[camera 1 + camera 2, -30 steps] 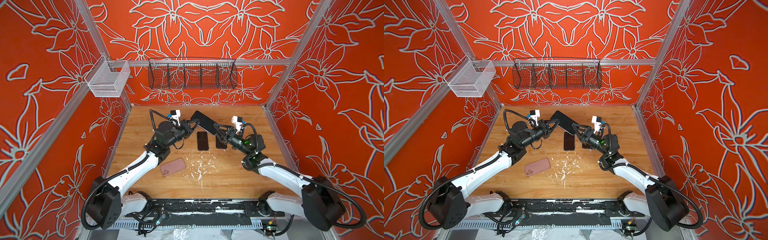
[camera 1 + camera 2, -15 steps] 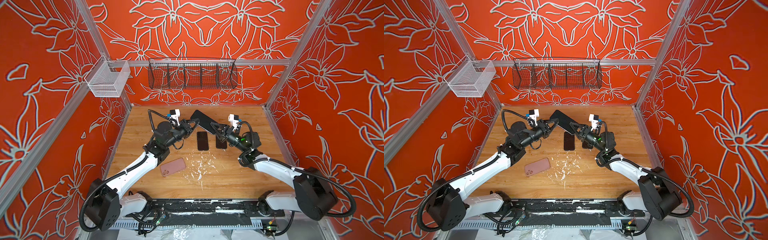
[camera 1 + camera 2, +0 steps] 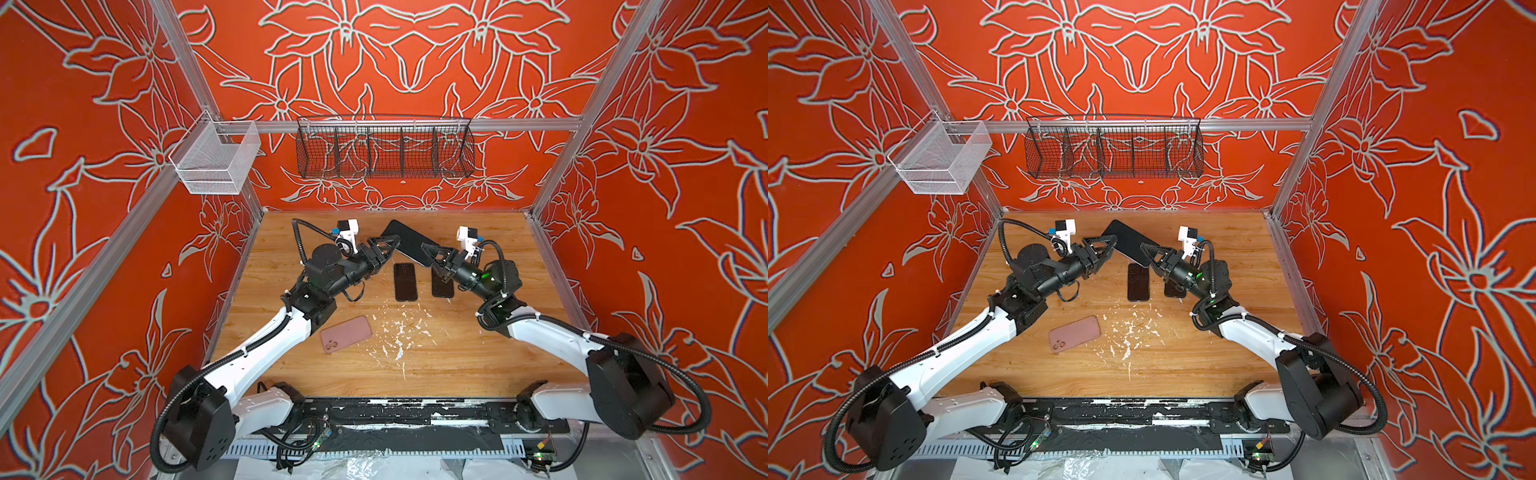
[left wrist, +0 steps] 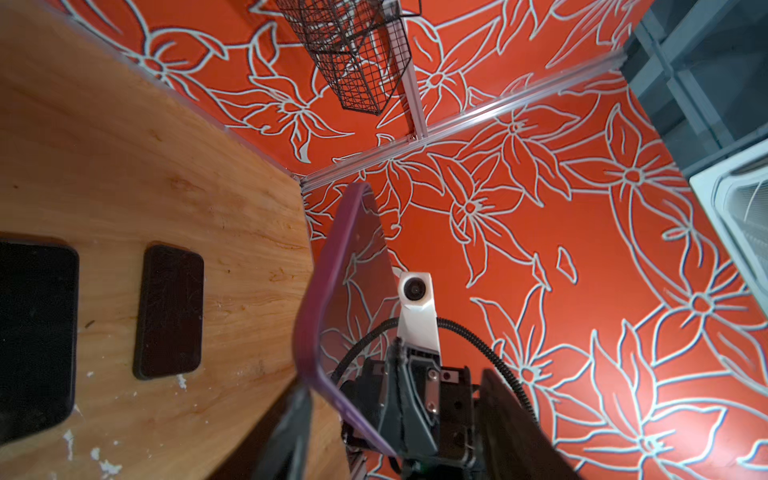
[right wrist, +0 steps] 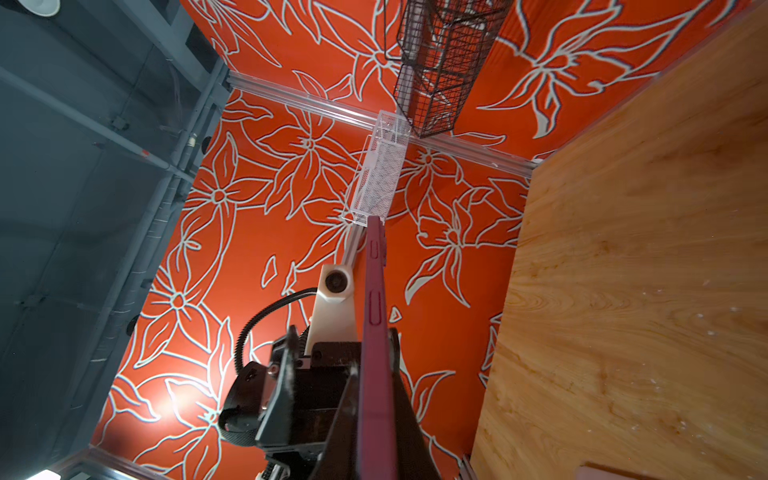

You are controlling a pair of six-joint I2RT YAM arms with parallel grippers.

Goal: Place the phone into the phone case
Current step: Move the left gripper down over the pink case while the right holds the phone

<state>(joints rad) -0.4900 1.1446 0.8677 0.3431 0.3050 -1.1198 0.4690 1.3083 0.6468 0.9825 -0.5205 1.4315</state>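
Right pincer (image 3: 430, 252) clamps the raised purple-edged phone (image 3: 409, 244), left pincer (image 3: 390, 248) gapes beside it, both forearms angled inward.

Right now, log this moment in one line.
phone: aloft, tilted | right fingers: shut on phone | left fingers: open at its other end | pink case: flat on table, untouched

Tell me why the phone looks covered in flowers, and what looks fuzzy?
Left wrist view: the phone has a shiny screen that mirrors the flowery wall, and the close fingers are blurred. Right wrist view: a bright glare patch on the wall, and the phone's edge goes soft up close. Both top views: sharp, evenly lit.
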